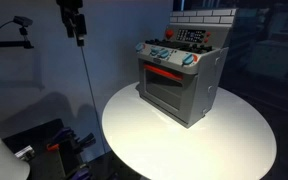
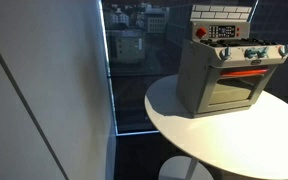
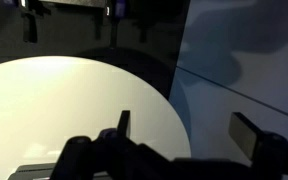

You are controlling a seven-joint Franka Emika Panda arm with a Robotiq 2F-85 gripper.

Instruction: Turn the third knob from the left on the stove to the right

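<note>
Counting up, we get 1 stove [image 1: 181, 85] sitting approx 12 o'clock on 1 round white surface [image 1: 229, 150] in an exterior view; its teal knobs [image 1: 167, 54] come to 4. Wrist view: 2 fingers [image 3: 124, 126] at 6 o'clock, spread wide, nothing btw them.

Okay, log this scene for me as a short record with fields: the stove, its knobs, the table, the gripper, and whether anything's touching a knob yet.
stove: small grey toy oven-stove, upright on the table
knobs: teal, in a row along the top front
door: windowed, red bar across it
table: round, white
gripper: open, nothing between its fingers, above the table's edge in the wrist view
contact with knobs: none; only an edge of the stove is in the wrist view
</note>
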